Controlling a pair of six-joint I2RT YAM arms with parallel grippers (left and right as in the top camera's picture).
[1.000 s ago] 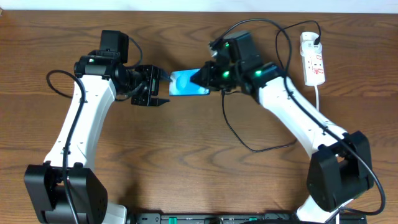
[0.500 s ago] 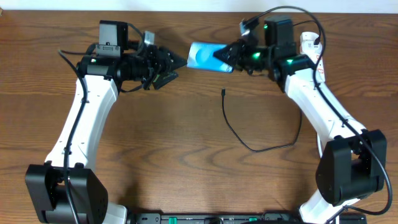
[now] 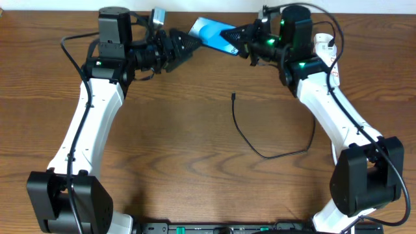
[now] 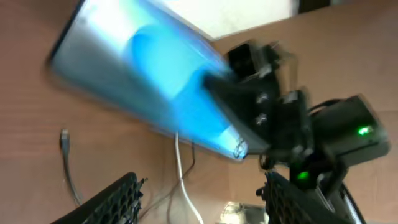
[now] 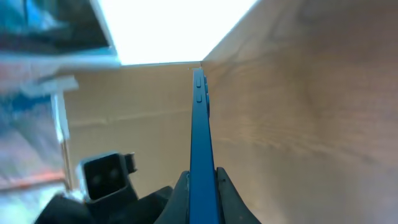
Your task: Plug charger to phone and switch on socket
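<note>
Now both arms have swung to the far edge of the worktop point(image 3: 162, 149). The right pincer point(image 3: 233, 37), clamped on the phone point(image 3: 208, 31), has carried it there tilted, seemingly off the wood. The left pincer point(image 3: 188, 44) hangs open just beside its free end. The charger point(image 3: 260, 148) lies unplugged, well apart, so plugging is not yet begun.

You're looking at a robotics lab bench: a bare wood-grain worktop point(image 3: 175, 140), your left arm point(image 3: 81, 136) and right arm point(image 3: 328, 120) rising from black bases at its near edge, and a plain pale wall point(image 3: 65, 4) behind.
</note>
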